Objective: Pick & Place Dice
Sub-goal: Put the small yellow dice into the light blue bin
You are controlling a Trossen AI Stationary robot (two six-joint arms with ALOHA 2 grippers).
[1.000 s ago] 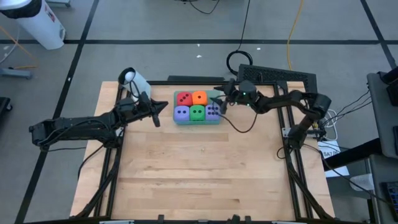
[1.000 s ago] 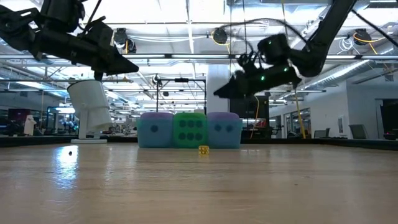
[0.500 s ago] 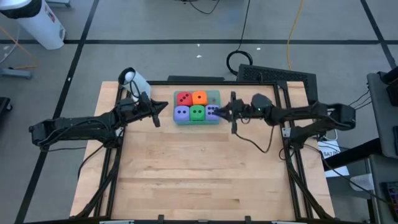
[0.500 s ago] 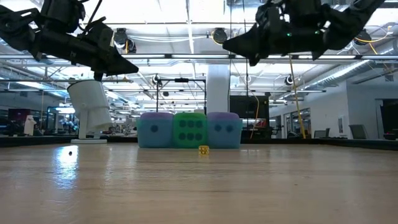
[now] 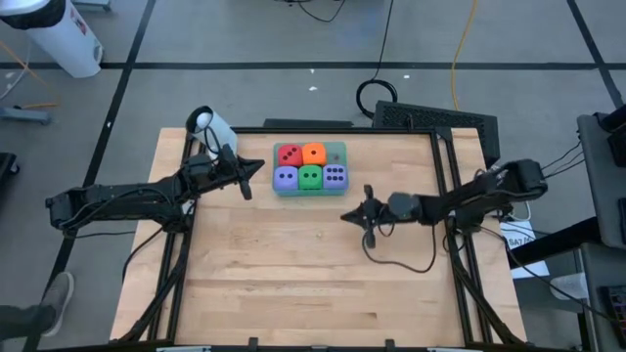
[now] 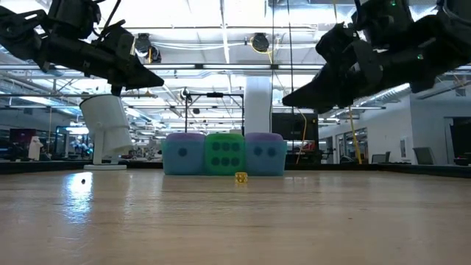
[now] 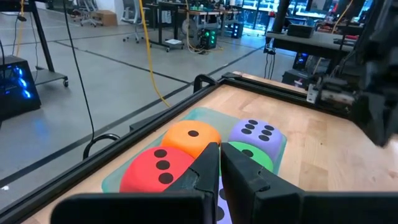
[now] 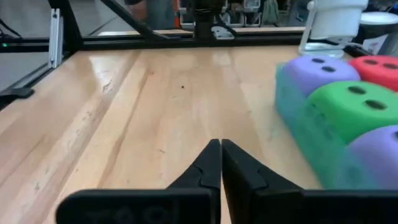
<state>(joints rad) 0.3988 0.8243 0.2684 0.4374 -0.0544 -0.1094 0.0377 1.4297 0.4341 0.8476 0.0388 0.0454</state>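
Five dice sit in a flat teal tray (image 5: 339,152) at the table's far middle: red (image 5: 290,154) and orange (image 5: 313,154) behind, a purple one (image 5: 286,177), a green one (image 5: 310,177) and a second purple one (image 5: 335,176) in front. My left gripper (image 5: 256,176) hangs shut just left of the tray, above table height, pointing at the dice (image 7: 191,135). My right gripper (image 5: 344,215) is shut and empty. It hovers above the bare wood, nearer than the tray's right end, pointing toward the table's left; the dice (image 8: 354,102) show at one side of its wrist view.
A white cylindrical device (image 5: 209,124) stands at the far left corner. A tiny yellow object (image 6: 241,177) lies on the wood in front of the tray. A black frame (image 5: 450,196) borders the table. Open wood spreads across the near half.
My right gripper has swung away from the tray's right end toward the table's near edge, sinking a little, and has shut its fingers with nothing in them. The dice have stayed in the tray.
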